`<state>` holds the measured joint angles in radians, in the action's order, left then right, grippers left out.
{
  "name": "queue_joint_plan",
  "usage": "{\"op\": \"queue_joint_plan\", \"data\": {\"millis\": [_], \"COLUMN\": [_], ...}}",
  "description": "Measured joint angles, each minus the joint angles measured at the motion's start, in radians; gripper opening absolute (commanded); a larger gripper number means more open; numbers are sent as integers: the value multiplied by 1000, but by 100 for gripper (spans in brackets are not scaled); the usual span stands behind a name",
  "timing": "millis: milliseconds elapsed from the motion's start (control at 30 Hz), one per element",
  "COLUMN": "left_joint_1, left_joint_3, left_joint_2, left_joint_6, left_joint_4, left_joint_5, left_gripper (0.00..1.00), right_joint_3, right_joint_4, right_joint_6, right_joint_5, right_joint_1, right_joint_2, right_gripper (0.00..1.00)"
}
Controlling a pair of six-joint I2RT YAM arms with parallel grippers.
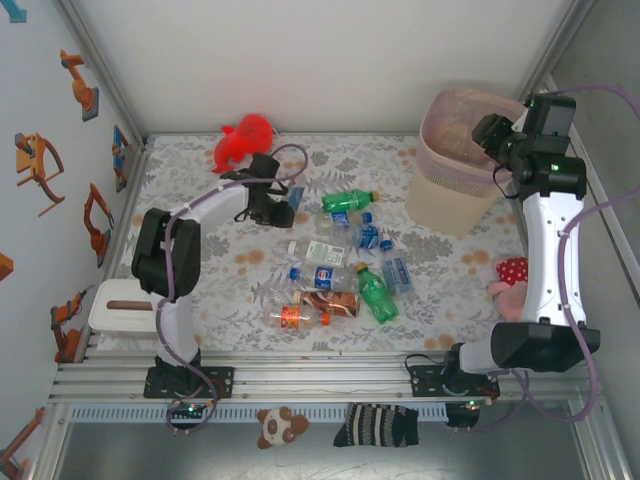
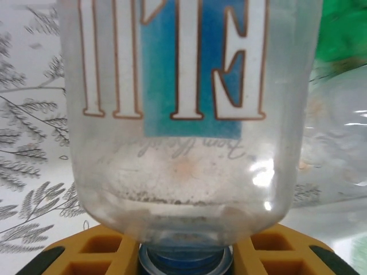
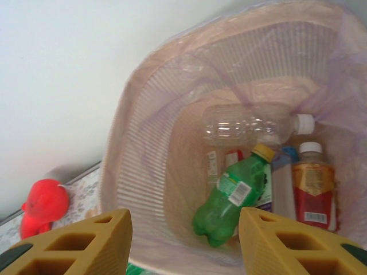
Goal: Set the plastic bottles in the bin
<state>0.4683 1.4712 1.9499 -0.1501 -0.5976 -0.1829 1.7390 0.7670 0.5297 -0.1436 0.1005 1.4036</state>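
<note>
I see my left gripper (image 1: 274, 209) down at the far-left edge of the plastic bottles (image 1: 376, 293), right against a blue-labelled bottle (image 1: 296, 195); my right gripper (image 1: 490, 133) hangs over the bin (image 1: 445, 205); a red plush toy (image 1: 243, 140) lies by the back wall.

- The bin (image 1: 445, 205) stands at the counter's (image 1: 230, 290) far right corner, with bottles (image 3: 229, 195) lying inside.
- Other bottles (image 1: 325, 277) lie mid-counter.
- A plush toy (image 1: 243, 140) sits at the far edge.

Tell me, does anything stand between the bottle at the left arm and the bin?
Yes. The right end effector hangs over the bin, and a green bottle lies on the table between it and the blue-labelled bottle in the left end effector.
</note>
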Motion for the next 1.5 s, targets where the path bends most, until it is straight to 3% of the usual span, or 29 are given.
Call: {"op": "queue_joint_plan", "data": {"millis": [167,467,700,1100,1300,1500], "left_joint_1": [-3,-3,-2,29,64,93], "left_joint_3": [-33,-129,-188,-237,-237,-237], "left_joint_2": [-132,-373,-541,-706,-722,-722], "left_joint_6": [-3,-20,-45,-134,-146,-151], "left_joint_4": [56,216,386,691,755,782], "left_joint_5": [-36,-205,-382,-655,-732,-782], "left_gripper": [27,27,28,28,28,28], "right_joint_3": [-53,-198,-219,-210,-190,-168], "right_joint_4": [-89,-363,-549,-695,-730,-731], "right_joint_6": [-4,-7,-19,-113,-182,-243], "right_joint_5": [-127,-413,-576,-680,-702,-701], "right_joint_1": [-5,-50,-167,-452,-575,-647], "right_joint_2": [-32,-107,-123,-129,-125,-115], "right_gripper": [50,51,54,66,77,83]}}
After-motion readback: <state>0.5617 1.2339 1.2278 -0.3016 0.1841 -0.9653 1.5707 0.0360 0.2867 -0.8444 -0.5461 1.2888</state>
